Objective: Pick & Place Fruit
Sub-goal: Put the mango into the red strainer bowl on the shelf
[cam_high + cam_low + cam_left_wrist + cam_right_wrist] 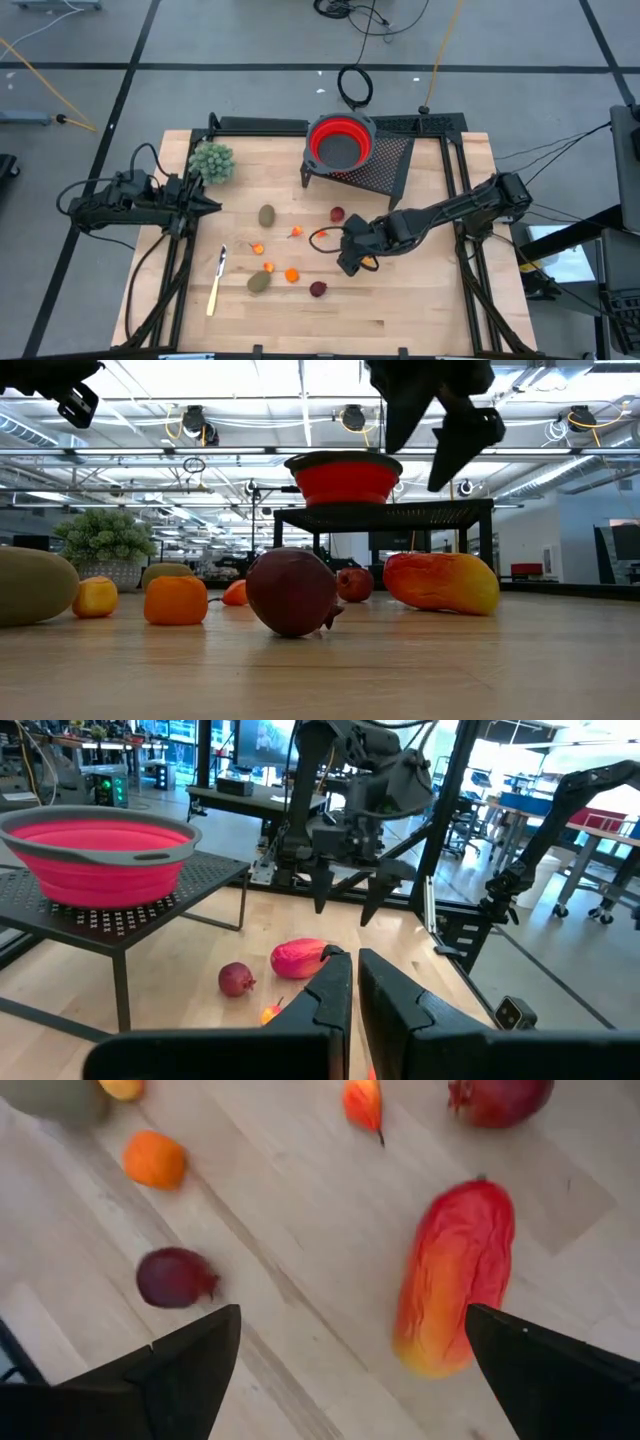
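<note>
The fruit lies scattered on the wooden table. The elongated red-orange-yellow piece (320, 240) (455, 1275) lies flat. My right gripper (345, 262) (420, 455) (352, 1312) hovers open above it, its fingers spread wide and clear of it. Two dark red balls (338, 214) (318, 289), two brownish-green ovals (266, 215) (259, 282) and several tiny orange bits (292, 275) rest around it. My left gripper (212, 204) (355, 975) waits shut near the table's left edge, beside the green clump (212, 162).
A red collapsible bowl (340, 142) sits on a black perforated stand (388, 160) at the table's far edge. A yellow-handled knife (217, 280) lies near the left front. Bare wood shows along the near edge and at the near right.
</note>
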Robot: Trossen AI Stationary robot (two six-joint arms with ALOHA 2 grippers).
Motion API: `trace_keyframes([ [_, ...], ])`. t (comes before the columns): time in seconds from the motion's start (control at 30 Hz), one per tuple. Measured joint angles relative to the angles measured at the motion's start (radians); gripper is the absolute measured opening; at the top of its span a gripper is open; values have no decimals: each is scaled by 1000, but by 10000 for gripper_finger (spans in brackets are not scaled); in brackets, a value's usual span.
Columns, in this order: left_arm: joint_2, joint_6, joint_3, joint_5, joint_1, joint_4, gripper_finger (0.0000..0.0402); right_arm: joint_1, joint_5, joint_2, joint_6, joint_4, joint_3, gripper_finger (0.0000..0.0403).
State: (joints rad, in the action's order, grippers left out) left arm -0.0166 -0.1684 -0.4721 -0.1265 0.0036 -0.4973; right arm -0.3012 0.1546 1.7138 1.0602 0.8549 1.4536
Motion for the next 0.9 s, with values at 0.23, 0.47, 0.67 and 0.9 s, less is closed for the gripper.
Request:
trace_keyframes([
  [0.23, -1, -3, 0, 0, 0, 0, 21, -4, 20, 80, 71, 103, 0, 377],
  [0.47, -1, -18, 0, 1, 0, 0, 21, -2, 86, 84, 105, 156, 0, 377],
  [0.67, -1, -18, 0, 1, 0, 1, 21, 14, 74, 84, 110, 106, -89, 377],
  [0.9, -1, -19, 0, 1, 0, 1, 21, 26, 78, 84, 87, -28, -180, 377],
])
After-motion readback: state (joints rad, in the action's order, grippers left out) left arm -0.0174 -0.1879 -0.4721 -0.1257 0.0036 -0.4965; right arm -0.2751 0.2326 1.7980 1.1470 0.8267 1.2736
